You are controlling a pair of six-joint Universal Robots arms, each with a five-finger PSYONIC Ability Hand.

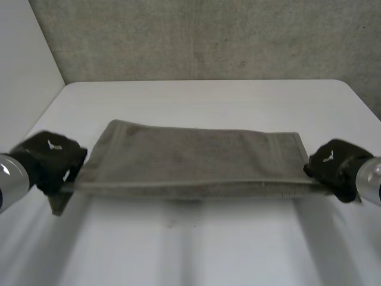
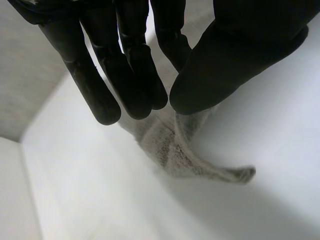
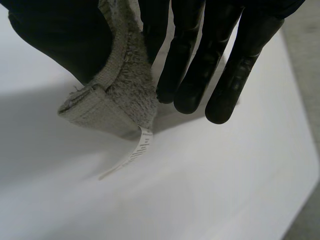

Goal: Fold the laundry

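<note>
A grey-green towel (image 1: 190,161) is stretched between my two hands, its near edge lifted off the white table (image 1: 196,98) and its far part lying flat. My left hand (image 1: 52,159) pinches the near left corner: in the left wrist view the thumb (image 2: 235,60) and fingers (image 2: 135,70) close on the towel corner (image 2: 180,150), whose tip hangs down. My right hand (image 1: 331,167) pinches the near right corner. In the right wrist view the towel's hemmed corner (image 3: 120,95) sits between thumb and fingers (image 3: 210,65), with a white care label (image 3: 135,150) dangling from it.
The table's far edge meets a grey wall (image 1: 208,36). Bare tabletop lies in front of the towel (image 1: 190,250) and beyond it.
</note>
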